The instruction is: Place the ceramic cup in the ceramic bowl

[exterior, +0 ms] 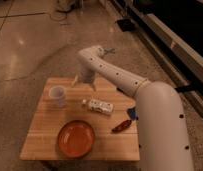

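One each – cup [57, 96], bowl [75, 138], bottle [98, 106], red item [122, 125], end effector [84, 85] near cup

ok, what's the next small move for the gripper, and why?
Probably ease the gripper across and down toward the cup. It hangs open and holds nothing, beside the cup but not touching it. The cup stands upright on the table, apart from the bowl.
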`<state>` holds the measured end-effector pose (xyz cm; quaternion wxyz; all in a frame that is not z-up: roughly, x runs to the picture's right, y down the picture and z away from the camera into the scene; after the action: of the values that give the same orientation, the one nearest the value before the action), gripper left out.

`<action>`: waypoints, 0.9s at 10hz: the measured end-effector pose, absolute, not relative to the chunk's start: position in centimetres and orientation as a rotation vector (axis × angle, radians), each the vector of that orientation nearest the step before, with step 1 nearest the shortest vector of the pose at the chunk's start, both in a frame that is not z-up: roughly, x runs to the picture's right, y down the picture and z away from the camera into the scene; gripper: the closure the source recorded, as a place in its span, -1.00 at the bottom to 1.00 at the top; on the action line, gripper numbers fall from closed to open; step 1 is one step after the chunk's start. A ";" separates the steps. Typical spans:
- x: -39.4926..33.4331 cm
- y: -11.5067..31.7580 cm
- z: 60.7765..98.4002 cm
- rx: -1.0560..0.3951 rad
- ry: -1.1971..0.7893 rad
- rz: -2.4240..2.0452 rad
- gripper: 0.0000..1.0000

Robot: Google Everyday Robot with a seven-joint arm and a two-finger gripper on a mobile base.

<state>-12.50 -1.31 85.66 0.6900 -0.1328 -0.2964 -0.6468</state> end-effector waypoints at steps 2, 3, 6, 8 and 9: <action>-14.3 -1.0 85.5 -0.312 -0.679 -1.482 -0.60; -15.1 -0.7 85.4 -0.317 -0.687 -1.499 -0.60; -16.8 -0.1 85.7 -0.335 -0.698 -1.540 -0.60; -17.7 0.5 86.3 -0.349 -0.696 -1.562 -0.60; -17.9 0.9 86.6 -0.355 -0.694 -1.570 -0.60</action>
<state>-17.93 0.88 86.62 0.6399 -0.1557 -0.3045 -0.6882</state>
